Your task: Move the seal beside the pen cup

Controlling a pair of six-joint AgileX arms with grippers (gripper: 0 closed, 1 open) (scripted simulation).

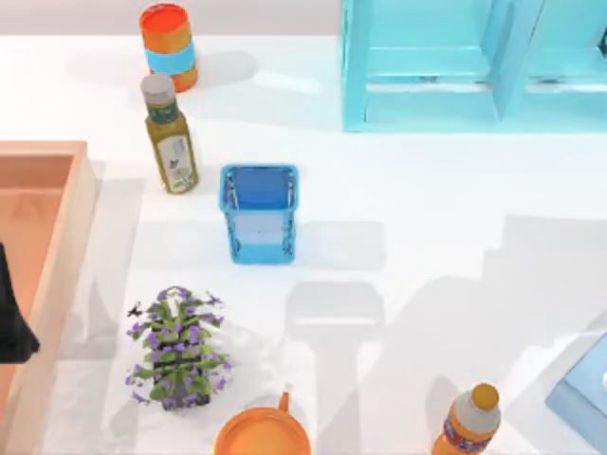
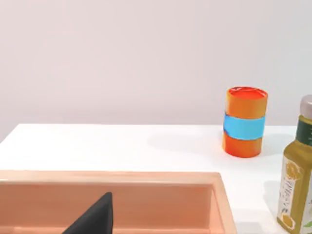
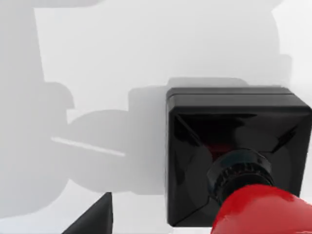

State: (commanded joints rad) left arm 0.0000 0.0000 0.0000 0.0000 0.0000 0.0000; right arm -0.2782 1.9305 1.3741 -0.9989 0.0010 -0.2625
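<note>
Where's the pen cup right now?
In the top view, the pen cup stands on the white table left of centre, just right of the green bottle and above the potted plant.

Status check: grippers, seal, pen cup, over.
Right gripper's camera close above seal, grip unconfirmed. Left arm parked over wooden tray. Pen cup upright mid-table; green bottle beside it.

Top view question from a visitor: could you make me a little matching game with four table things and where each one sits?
Things:
1. pen cup
2. orange cylinder
3. flowering plant
4. wooden tray

Places:
A. at the table's left edge
B. near the table's middle
C. far left corner area, behind the green bottle
D. near edge, beside the round orange cup

Pairs: 1-B, 2-C, 3-D, 4-A
</note>
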